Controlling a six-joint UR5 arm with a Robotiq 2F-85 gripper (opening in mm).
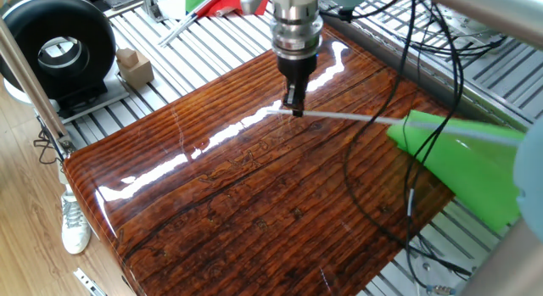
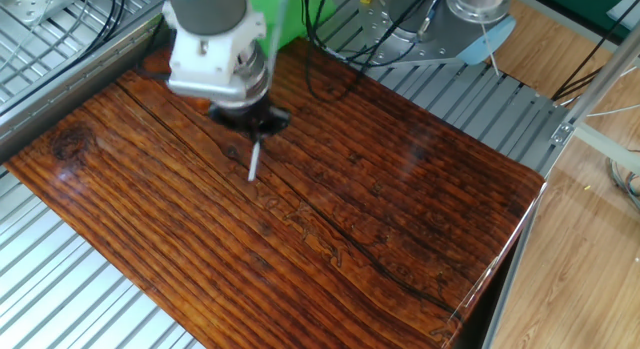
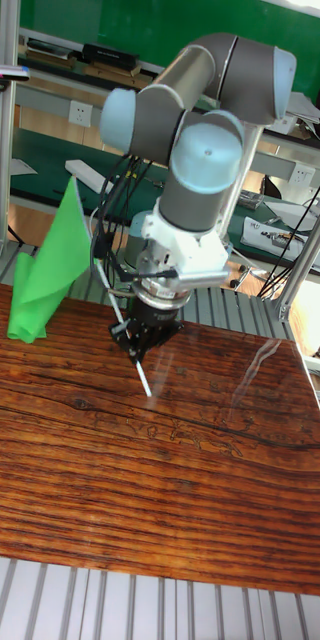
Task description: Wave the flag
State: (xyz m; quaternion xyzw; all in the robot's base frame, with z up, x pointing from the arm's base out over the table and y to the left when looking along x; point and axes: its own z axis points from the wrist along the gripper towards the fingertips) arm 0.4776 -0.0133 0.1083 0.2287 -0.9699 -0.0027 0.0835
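The flag is a bright green cloth (image 1: 462, 164) on a thin grey rod (image 1: 348, 116). My gripper (image 1: 293, 108) points down and is shut on the rod near its bare end, a little above the glossy wooden tabletop (image 1: 212, 203). The cloth hangs off the table's right side in this view. In the other fixed view the arm covers most of the flag. Only the short rod end (image 2: 254, 165) below the gripper (image 2: 255, 139) and a strip of green (image 2: 292, 19) show. In the tall view the rod slants up left from the gripper (image 3: 140, 350) to the drooping cloth (image 3: 48, 265).
A black round blower (image 1: 55, 46) and a small wooden block (image 1: 134, 65) sit on the slatted metal bench at the far left. A red-and-green flag (image 1: 208, 1) lies at the back. Black cables (image 1: 373, 186) trail over the table's right half. A shoe (image 1: 75, 220) lies on the floor.
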